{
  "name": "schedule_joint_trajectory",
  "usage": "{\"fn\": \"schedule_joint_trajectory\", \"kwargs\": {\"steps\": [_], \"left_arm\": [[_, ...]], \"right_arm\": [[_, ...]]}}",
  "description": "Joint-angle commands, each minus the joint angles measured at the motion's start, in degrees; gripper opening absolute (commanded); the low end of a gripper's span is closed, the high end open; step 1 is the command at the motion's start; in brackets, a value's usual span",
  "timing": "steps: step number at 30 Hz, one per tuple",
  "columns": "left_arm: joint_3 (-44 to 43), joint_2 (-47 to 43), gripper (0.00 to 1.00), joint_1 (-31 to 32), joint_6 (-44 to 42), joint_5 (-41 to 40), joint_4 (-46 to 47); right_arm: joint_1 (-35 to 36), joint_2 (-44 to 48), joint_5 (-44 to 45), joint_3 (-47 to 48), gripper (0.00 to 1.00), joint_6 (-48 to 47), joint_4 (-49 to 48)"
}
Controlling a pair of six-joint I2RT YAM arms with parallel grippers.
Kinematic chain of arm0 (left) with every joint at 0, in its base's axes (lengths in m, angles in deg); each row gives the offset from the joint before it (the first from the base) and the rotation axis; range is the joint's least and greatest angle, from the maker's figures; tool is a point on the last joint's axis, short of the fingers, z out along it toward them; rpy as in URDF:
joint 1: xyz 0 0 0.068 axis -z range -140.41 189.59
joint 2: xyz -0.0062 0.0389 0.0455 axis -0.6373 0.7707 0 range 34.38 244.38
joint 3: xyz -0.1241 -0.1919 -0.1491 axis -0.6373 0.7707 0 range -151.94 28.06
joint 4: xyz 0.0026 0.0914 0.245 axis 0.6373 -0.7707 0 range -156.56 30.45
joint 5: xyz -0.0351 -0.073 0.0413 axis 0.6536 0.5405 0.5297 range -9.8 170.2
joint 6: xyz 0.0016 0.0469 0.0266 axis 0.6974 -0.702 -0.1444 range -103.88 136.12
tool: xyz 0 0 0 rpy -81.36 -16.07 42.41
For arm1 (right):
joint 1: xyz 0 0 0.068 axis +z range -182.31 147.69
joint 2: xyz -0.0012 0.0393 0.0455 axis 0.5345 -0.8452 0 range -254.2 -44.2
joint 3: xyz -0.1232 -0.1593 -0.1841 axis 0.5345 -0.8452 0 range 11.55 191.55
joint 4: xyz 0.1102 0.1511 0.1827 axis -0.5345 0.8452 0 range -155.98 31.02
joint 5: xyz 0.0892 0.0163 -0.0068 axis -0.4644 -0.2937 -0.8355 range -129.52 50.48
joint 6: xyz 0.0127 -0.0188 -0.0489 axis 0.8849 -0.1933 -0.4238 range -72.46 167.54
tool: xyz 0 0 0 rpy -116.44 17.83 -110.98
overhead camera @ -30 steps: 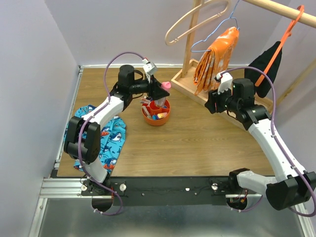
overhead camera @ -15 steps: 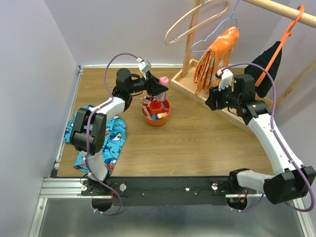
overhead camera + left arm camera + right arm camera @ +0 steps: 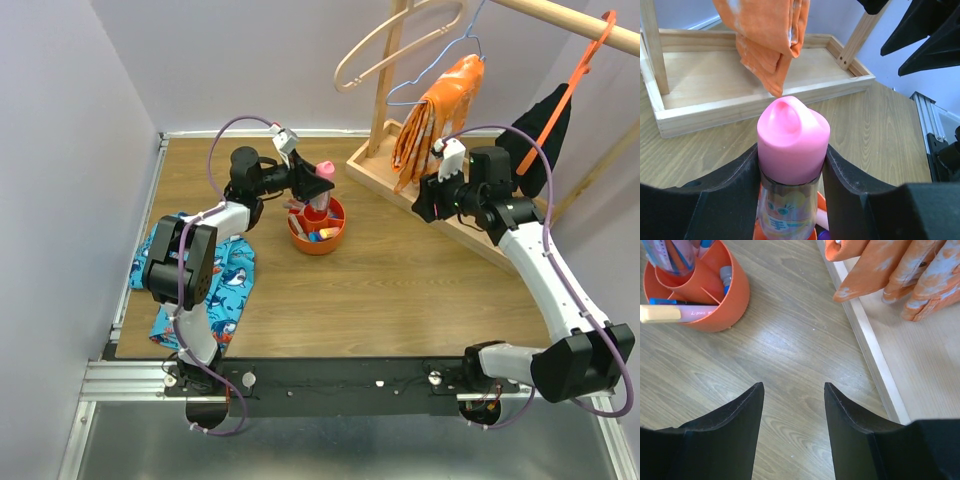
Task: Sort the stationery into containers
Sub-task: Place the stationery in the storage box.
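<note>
The red-orange bowl [image 3: 316, 246] stands mid-table and holds several pens. My left gripper [image 3: 316, 183] is shut on a pink-capped marker [image 3: 792, 137] with a clear printed body. It holds the marker nearly upright over the bowl. In the right wrist view the marker's lower end [image 3: 671, 257] reaches into the central cup of the bowl [image 3: 735, 300]. A pale pen with a yellow cap [image 3: 685, 313] lies across one compartment, and a grey-capped pen [image 3: 726, 274] stands in another. My right gripper [image 3: 427, 206] is open and empty, above the table right of the bowl; its jaws [image 3: 792, 390] point down at bare wood.
The wooden rack base [image 3: 385, 175] lies behind and right of the bowl, also seen from the left wrist [image 3: 740, 80] and right wrist [image 3: 905, 350]. An orange cloth [image 3: 437, 110] and a black cloth [image 3: 540, 130] hang over it. The blue shark-print cloth [image 3: 225, 280] lies at the left.
My left gripper has drawn back slightly to the left with the pink-capped marker, which now stands more upright over the bowl. My right gripper has barely moved.
</note>
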Motion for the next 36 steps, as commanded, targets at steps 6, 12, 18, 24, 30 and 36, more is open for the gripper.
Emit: {"fn": "schedule_joint_trajectory", "kwargs": {"steps": [6,12,18,24,30,36], "left_arm": [[1.9,2.2,0.00,-0.4,1.0,2.1,6.1],[2.4,2.0,0.19,-1.2,1.6,2.9,7.6],[4.9,0.5,0.47,-2.0,3.9,5.2,14.1],[6.7,-0.9,0.50,-2.3,2.3,6.1,13.3],[8.7,-2.1,0.99,-2.3,2.5,5.8,15.2],[8.3,-5.2,0.99,-2.5,2.8,6.0,14.0]], "right_arm": [[-0.3,-0.9,-1.5,1.8,0.59,-1.1,0.7],[-0.3,-1.5,-2.3,2.0,0.60,-1.5,0.6],[-0.3,-1.9,-2.9,2.7,0.60,-1.7,0.4],[-0.3,-1.4,-3.4,2.1,0.60,-1.6,0.2],[-0.2,0.1,-3.4,1.1,0.60,-2.1,1.0],[-0.3,2.0,-4.1,-0.2,0.61,-2.5,0.9]]}}
